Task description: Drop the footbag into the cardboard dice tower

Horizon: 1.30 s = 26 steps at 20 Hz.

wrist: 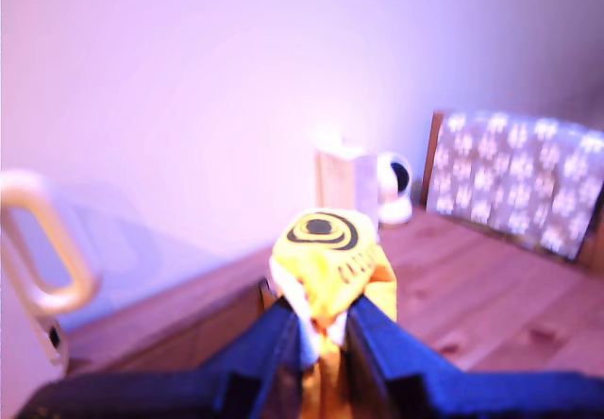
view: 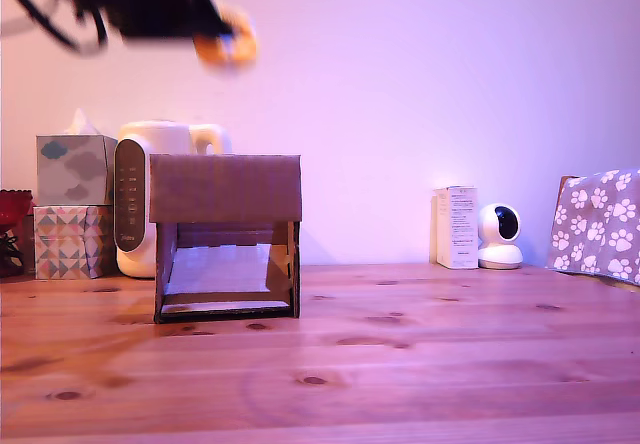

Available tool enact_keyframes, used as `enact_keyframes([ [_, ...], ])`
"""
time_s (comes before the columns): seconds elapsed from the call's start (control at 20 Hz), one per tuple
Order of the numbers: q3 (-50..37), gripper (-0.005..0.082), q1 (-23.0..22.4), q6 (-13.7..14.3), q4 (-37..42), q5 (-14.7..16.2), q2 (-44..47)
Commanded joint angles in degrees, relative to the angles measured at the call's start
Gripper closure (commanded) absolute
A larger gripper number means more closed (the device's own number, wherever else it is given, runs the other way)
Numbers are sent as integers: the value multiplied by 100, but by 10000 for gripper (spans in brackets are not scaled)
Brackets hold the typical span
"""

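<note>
The gripper [wrist: 321, 329] is clamped on the footbag [wrist: 328, 254], held high above the cardboard dice tower [view: 226, 236], so pickup looks done while the drop remains

Arm raised high at the exterior view's upper left, claw [wrist: 324, 329] clamped on the footbag [wrist: 326, 259]

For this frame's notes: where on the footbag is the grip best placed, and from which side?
Across its soft middle, as now: the gripper pinches the footbag from behind, its ringed yellow panel facing the wrist camera. Round and squashy, it has no handle, so opposite sides suit.
</note>
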Motion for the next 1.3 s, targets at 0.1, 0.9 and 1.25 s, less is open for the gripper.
enact_keyframes([
  [0.1, 831, 718, 214, 26, -249, -4, 601],
  [0.9, 3222, 690, 645, -9, -2944, 424, 1941],
  [1.25, 3386, 12, 640, 39, -3224, 424, 1838],
])
